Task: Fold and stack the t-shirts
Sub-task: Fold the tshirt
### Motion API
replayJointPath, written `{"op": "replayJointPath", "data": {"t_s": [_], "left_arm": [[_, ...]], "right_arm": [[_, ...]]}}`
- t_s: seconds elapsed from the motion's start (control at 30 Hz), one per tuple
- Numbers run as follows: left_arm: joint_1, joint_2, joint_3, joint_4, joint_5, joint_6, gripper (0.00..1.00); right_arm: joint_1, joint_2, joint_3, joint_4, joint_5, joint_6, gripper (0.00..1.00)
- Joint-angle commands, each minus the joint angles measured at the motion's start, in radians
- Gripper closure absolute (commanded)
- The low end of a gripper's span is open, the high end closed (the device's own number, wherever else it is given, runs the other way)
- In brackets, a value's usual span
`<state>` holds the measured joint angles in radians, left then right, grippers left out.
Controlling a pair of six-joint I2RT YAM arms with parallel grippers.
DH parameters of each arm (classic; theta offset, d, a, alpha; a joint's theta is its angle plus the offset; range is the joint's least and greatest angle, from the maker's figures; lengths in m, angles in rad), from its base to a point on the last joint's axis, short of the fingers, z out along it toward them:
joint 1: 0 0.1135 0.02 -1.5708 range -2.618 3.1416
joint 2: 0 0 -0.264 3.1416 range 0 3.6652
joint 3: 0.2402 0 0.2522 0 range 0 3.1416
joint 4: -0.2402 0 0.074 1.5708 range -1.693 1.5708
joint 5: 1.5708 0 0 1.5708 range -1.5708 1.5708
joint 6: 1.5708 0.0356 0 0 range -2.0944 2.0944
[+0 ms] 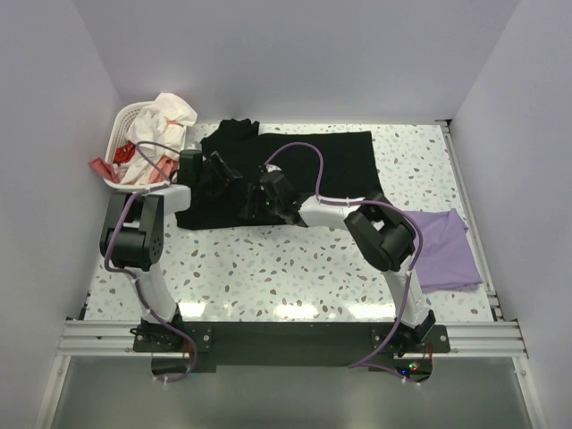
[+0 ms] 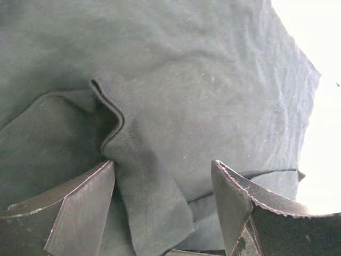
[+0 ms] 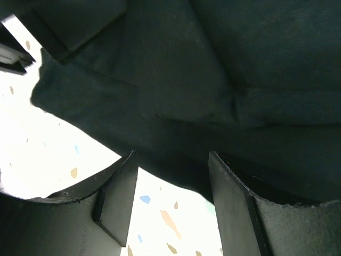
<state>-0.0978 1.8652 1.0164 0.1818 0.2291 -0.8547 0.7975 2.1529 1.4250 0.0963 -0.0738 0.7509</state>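
Black tee (image 1: 331,161) lies spread on the counter (image 1: 295,268); left jaws and right jaws both stand open over it, purple tee (image 1: 442,246) folded nearby.

Plain pale walls (image 1: 295,54) enclosed the white speckled tabletop (image 1: 268,268) on three sides, a silver aluminium rail (image 1: 483,338) lining its near edge.

free: near table (image 1: 268,268) strip | blocked: basket (image 1: 121,130) far-left; lavender tee (image 1: 444,250) right edge
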Motion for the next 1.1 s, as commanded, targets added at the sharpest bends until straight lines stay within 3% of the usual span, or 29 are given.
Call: {"op": "replayJointPath", "data": {"t_s": [0.0, 0.43, 0.67, 0.93, 1.07], "left_arm": [[-0.016, 0.025, 0.06, 0.065, 0.019, -0.017, 0.23], [-0.029, 0.117, 0.16, 0.116, 0.05, -0.041, 0.23], [-0.029, 0.143, 0.214, 0.136, 0.085, -0.041, 0.2], [-0.034, 0.206, 0.275, 0.148, 0.122, -0.056, 0.19], [-0.037, 0.224, 0.286, 0.159, 0.13, -0.064, 0.19]], "right_arm": [[-0.003, -0.07, 0.026, -0.021, 0.04, -0.047, 0.42], [-0.023, -0.027, 0.132, -0.093, 0.071, -0.105, 0.53], [-0.046, 0.021, 0.229, -0.165, 0.071, -0.127, 0.53], [-0.043, -0.027, 0.167, -0.132, 0.066, -0.173, 0.54], [-0.037, -0.021, 0.164, -0.136, 0.019, -0.197, 0.6]]}}
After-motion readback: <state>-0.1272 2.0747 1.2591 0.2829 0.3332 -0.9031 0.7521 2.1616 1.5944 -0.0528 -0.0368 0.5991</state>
